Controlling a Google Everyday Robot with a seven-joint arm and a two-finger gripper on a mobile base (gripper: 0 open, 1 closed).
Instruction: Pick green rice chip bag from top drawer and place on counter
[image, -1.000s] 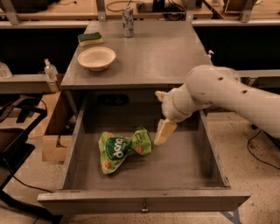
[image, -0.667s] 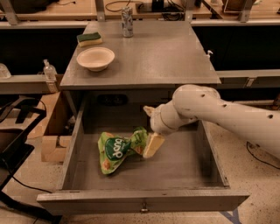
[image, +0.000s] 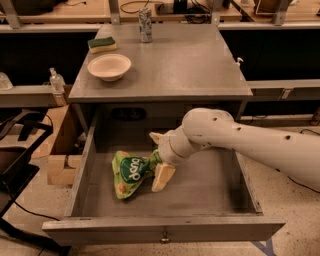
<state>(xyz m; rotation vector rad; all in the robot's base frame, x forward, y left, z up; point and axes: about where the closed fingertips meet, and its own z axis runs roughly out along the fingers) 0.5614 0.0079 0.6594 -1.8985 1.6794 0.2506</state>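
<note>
Leftward and lower is where the gripper (image: 156, 161) has travelled since a second ago: it started over the middle of the top drawer (image: 210, 187), clear of the bag's right end, and it now sits right at the green rice chip bag (image: 130, 172). Its two pale fingers are spread, one toward the drawer's back edge and one toward its front edge. The bag's right lobe lies between them, mostly hidden by the wrist. The bag itself has not shifted; it lies flat on the drawer floor in the left half, nearer the front-left corner than the back.

I judge the reach as still under way and the grasp as next, since nothing is pinched yet. The counter (image: 190, 65) is bare across its middle and right side, while a bowl (image: 109, 66), sponge (image: 102, 44) and can (image: 145, 24) sit toward its back-left corner.
</note>
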